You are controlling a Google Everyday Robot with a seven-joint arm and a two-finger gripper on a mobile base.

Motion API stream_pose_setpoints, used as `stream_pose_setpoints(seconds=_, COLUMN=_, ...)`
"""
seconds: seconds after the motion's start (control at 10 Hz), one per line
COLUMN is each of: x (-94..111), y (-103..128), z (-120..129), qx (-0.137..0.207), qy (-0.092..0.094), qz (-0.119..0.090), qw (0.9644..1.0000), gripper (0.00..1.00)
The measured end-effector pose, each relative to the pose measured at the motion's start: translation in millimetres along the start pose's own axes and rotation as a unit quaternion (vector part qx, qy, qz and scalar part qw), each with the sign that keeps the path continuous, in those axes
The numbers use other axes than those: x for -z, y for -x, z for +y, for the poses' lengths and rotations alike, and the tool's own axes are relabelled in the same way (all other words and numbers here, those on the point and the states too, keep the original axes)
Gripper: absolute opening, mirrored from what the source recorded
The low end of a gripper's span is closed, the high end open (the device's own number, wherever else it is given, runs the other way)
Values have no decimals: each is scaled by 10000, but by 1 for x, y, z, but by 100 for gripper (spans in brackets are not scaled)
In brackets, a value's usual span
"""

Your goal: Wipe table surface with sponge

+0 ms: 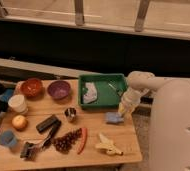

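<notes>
A small blue sponge [114, 118] lies on the wooden table [95, 145], near its right edge and just in front of the green tray [102, 104]. My gripper [124, 108] hangs from the white arm [140, 82], which reaches in from the right. It is right behind the sponge's right end, close to it or touching it. I cannot tell whether it has hold of the sponge.
The green tray holds a white cloth [90, 93]. On the table are a red bowl [31, 86], a purple bowl [58, 89], a white cup [18, 103], an orange [19, 121], a metal cup [70, 114], grapes [65, 142], a red chili [82, 140], a banana [109, 145] and a blue cup [7, 139].
</notes>
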Motion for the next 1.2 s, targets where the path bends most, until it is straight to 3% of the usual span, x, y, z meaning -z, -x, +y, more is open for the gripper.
stream_pose_setpoints(seconds=0.2, x=-7, y=1, z=27, qx=243, qy=381, qz=1, qw=9990, gripper=0)
stream_pose_setpoints(seconds=0.5, x=2, y=-24, z=43, qx=401, qy=606, qz=5, qw=9974, gripper=0)
stream_pose_setpoints(seconds=0.8, x=16, y=-49, z=11, qx=19, qy=403, qz=-80, qw=9992, gripper=0)
stream_pose_setpoints(seconds=1.0, x=24, y=-43, z=-12, qx=-104, qy=317, qz=-210, qw=9992, gripper=0)
stream_pose_setpoints(seconds=1.2, x=25, y=-31, z=-14, qx=-19, qy=321, qz=-284, qw=9991, gripper=0)
